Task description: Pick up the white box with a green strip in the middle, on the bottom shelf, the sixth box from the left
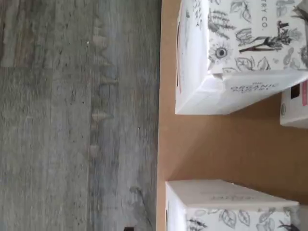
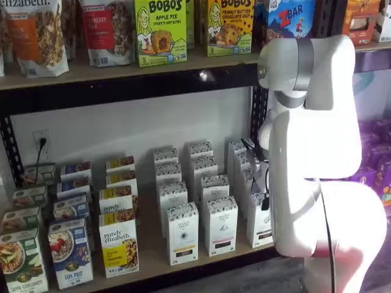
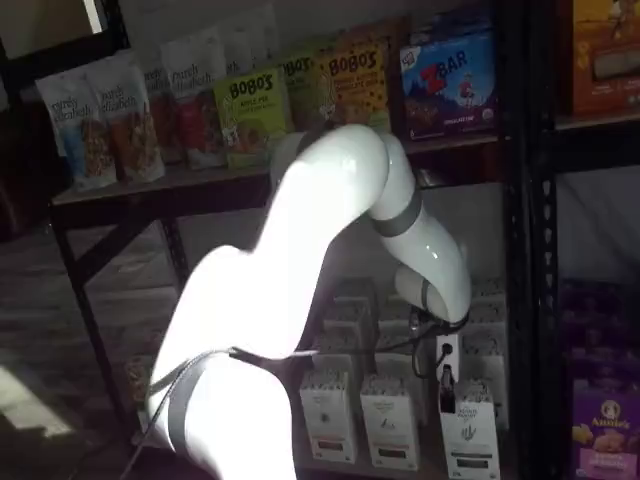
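Grey floor (image 1: 77, 115) shows in all three views — beside the bottom shelf (image 1: 216, 144).

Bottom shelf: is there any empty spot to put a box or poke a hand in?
Yes: a bare strip of board along the front, ahead of the white boxes. The wrist view shows bare board between two flowered boxes. Behind the front boxes, the rows stand crowded.

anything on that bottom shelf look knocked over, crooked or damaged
Nothing stands out. The white boxes stand upright in tidy rows on the bottom shelf, and the granola boxes beside them are upright too. In the wrist view the cartons look intact. The arm hides the right end.
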Robot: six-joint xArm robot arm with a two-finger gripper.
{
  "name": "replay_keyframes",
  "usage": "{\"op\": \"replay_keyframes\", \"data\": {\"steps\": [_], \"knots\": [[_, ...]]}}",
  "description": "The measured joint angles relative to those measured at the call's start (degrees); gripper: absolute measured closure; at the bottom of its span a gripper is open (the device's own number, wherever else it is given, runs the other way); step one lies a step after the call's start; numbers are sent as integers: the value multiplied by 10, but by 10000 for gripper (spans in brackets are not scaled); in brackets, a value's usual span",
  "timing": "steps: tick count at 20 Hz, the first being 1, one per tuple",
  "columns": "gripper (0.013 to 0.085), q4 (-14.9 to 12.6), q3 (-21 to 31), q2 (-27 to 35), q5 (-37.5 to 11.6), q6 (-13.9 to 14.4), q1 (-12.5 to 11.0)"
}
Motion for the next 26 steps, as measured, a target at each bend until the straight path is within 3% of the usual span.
{"op": "replay_keyframes", "data": {"steps": [11,16,21,26], "knots": [[130,-120,-55,54,8,111,6],[130,-159,-68,72,4,147,8],[130,-156,-73,81,-2,143,7],[290,-143,-72,81,-5,130,5]]}}
